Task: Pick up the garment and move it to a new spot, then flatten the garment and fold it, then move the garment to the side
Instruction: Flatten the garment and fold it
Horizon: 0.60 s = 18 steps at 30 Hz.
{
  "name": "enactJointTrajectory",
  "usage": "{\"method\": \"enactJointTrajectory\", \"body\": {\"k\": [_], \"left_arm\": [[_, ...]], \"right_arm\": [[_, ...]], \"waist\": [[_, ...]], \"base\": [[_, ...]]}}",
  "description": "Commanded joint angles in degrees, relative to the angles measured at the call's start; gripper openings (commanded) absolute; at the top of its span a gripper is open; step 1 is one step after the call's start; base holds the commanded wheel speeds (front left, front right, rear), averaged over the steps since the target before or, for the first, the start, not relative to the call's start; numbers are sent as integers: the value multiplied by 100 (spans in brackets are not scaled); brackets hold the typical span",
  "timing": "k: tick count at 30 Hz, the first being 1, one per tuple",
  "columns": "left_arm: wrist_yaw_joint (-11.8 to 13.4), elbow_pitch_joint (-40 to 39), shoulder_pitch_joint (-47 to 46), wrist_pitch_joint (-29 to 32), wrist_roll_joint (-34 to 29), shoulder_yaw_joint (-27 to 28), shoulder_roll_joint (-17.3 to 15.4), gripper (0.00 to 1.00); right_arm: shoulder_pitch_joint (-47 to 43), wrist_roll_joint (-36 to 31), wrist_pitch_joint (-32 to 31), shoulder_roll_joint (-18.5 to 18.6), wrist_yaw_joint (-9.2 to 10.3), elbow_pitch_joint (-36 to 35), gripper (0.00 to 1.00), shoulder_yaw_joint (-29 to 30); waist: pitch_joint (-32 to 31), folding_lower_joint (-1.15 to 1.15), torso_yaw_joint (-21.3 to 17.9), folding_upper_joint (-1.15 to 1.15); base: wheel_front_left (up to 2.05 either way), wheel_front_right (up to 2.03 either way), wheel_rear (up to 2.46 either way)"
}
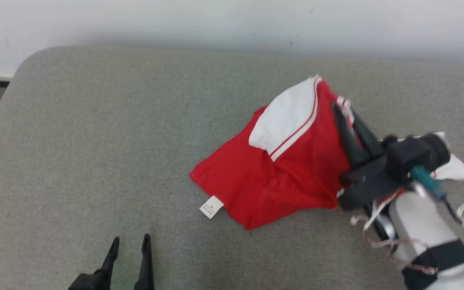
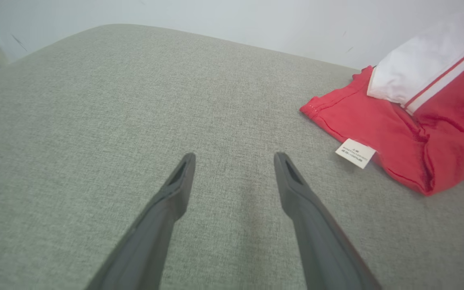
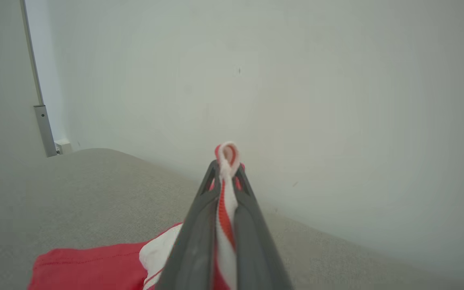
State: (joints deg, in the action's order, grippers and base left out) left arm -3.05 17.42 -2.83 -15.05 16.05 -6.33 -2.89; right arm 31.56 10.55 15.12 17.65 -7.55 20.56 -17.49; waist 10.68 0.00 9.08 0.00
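Note:
The garment (image 1: 280, 169) is red with a white panel and red-and-white striped trim, and lies crumpled on the grey cushioned surface (image 1: 95, 141) right of centre. A white label (image 1: 211, 207) sticks out at its near left edge. My right gripper (image 1: 341, 108) is shut on the garment's striped edge and holds that side lifted off the surface. In the right wrist view the right gripper (image 3: 226, 167) pinches the striped fold (image 3: 227, 153) between its tips. My left gripper (image 1: 130, 241) stands open over bare cushion at the lower left, apart from the cloth. In the left wrist view the left gripper (image 2: 234, 159) is wide open, with the garment (image 2: 409, 121) to its right.
A pale wall (image 1: 232, 20) runs along the far edge of the cushion. The cushion's rounded left corner (image 1: 22, 68) drops off to a floor strip. Loose cables (image 1: 377, 225) hang by my right forearm.

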Motion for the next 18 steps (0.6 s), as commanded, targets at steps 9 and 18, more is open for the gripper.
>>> {"method": "enactJointTrajectory", "body": {"k": [9,18], "left_arm": [[-94,73,297,-18,-131,203,2,100],[-162,86,433,-18,-142,304,2,100]], "right_arm": [[-1376,637,-2,270,13,-595,0,-813],[-2624,959,-2,455,13,-403,4,-586]], "waist": [[-561,0,-476,0],[-815,0,-724,0]], "base": [[0,0,0],[0,0,0]]}}
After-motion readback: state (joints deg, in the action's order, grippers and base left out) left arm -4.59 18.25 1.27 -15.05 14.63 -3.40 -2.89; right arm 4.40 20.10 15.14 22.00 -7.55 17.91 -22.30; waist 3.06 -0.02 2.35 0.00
